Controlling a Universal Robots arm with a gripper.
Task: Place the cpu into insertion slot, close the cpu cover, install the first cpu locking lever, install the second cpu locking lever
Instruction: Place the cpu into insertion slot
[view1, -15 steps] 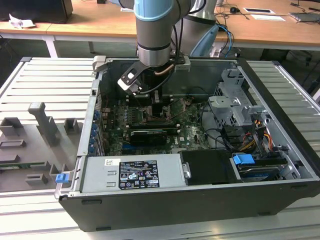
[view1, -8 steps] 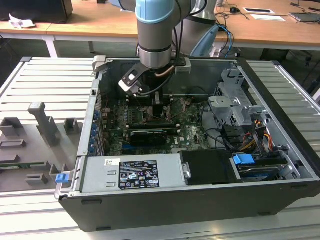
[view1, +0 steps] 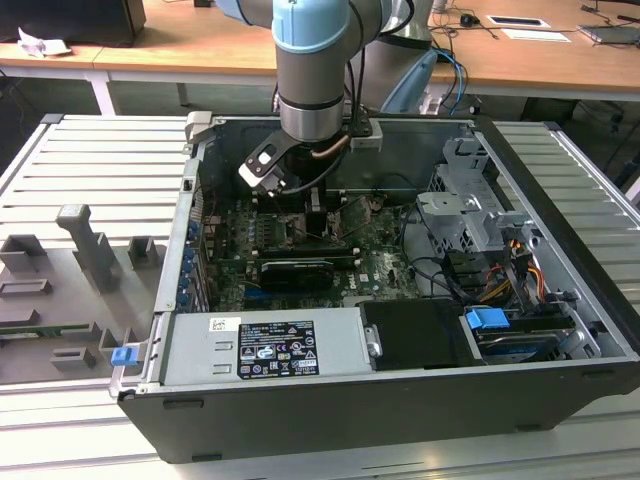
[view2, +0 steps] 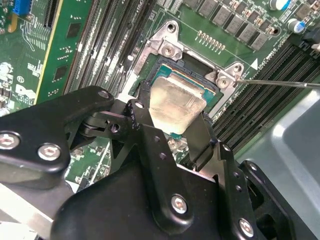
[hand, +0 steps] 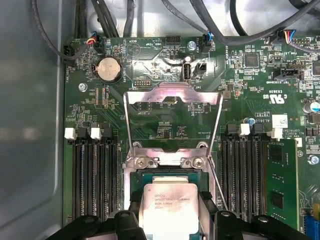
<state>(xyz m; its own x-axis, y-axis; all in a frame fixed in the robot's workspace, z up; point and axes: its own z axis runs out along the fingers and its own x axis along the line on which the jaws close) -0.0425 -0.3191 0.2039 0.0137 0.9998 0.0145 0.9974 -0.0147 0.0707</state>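
Observation:
In both wrist views my gripper (view2: 175, 114) (hand: 170, 212) is open around the cpu (view2: 176, 100) (hand: 169, 202), a pale silver-beige square chip lying between the black fingers (view2: 141, 102). The chip rests on the insertion slot (view2: 161, 70) (hand: 165, 176), slightly tilted in the second wrist view. The cpu cover (hand: 172, 92), a grey metal frame, stands flipped open behind the socket. A thin wire locking lever (view2: 280, 83) (hand: 218, 187) sticks out beside the socket, unlatched. In the exterior view the gripper (view1: 310, 208) reaches down into the open computer case.
Black memory slots (hand: 92, 175) flank the socket on both sides, with a green memory module (hand: 282, 185) in one. A coin battery (hand: 108, 69) and cables lie beyond the cover. The case wall (view1: 560, 300), power supply (view1: 270, 345) and drive cage (view1: 470, 215) hem the arm in.

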